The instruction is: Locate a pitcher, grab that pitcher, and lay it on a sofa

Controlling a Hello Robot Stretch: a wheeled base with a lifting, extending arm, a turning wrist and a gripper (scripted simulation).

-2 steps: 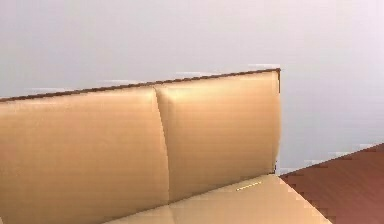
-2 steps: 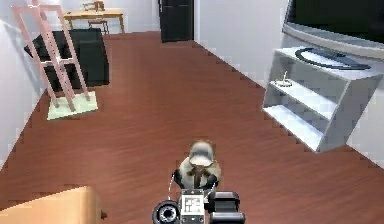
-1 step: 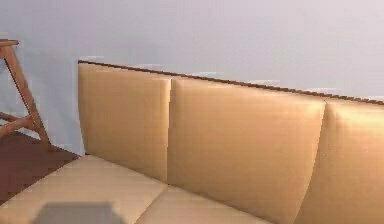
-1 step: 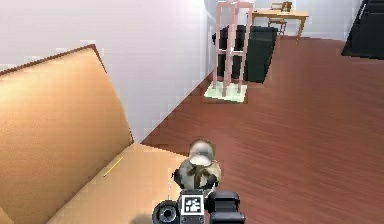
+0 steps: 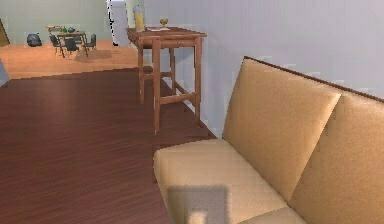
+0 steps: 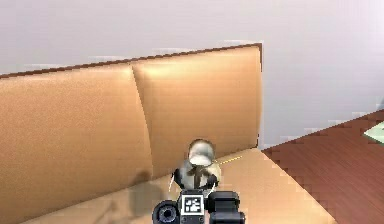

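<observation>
A tan sofa [image 6: 90, 120] with two back cushions stands against the grey wall, and its seat [image 5: 210, 175] and back show again at the forward view's right. In the arm side view a small silvery pitcher-like vessel [image 6: 201, 156] with a rounded top is seen in front of the seat cushion, near the sofa's right end. Just below it, at the bottom edge, is my gripper [image 6: 200, 185], with its dark body and a white marker square. The seat lies right behind the vessel, so I cannot tell whether the gripper holds it.
A tall wooden table [image 5: 172, 45] stands by the wall beyond the sofa, with a yellowish object [image 5: 138, 15] on top. Dark wood floor [image 5: 80, 140] spreads across the forward view's left. A dining table with chairs [image 5: 70, 40] is far back. A green mat [image 6: 374, 131] lies past the sofa's end.
</observation>
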